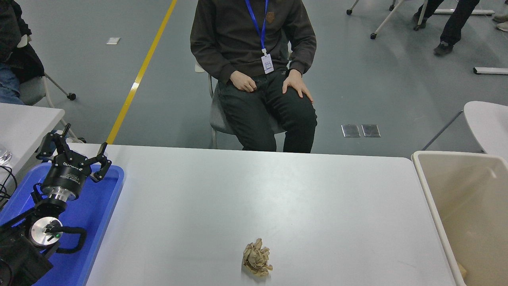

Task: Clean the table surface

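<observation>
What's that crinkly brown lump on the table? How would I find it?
Look at the big light grey-white table surface, between the blue plastic tray on the left and the beige plastic bin on the right. Near its front edge lies a crumpled tan paper ball. It is the only loose thing on the tabletop.

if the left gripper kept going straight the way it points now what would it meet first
Probably nothing on the table. The left gripper, open, hangs over the blue tray's far end, pointing away and slightly right, past the table surface's far left corner toward open floor. Depth is hard to judge.
</observation>
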